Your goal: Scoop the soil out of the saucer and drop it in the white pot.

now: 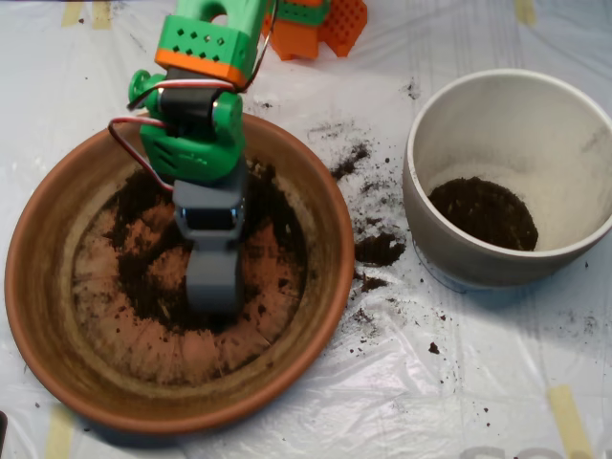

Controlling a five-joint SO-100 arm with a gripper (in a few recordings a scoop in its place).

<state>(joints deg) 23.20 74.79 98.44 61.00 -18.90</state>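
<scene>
While my gripper (212, 287) (open or shut, I cannot tell) sits low in the thin soil (153, 277), I risk scraping the saucer (57, 316) and spilling crumbs short of the white pot (478, 124).

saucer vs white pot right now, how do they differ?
The saucer is wide, shallow orange-brown terracotta; the white pot is narrower, deeper and off-white. Soil in the saucer is spread thin in patches with bare clay showing; soil in the pot sits as one compact dark pile on its floor. The hand is down in the saucer; the pot stands apart to the right. Both are round, upright and hold soil.
</scene>
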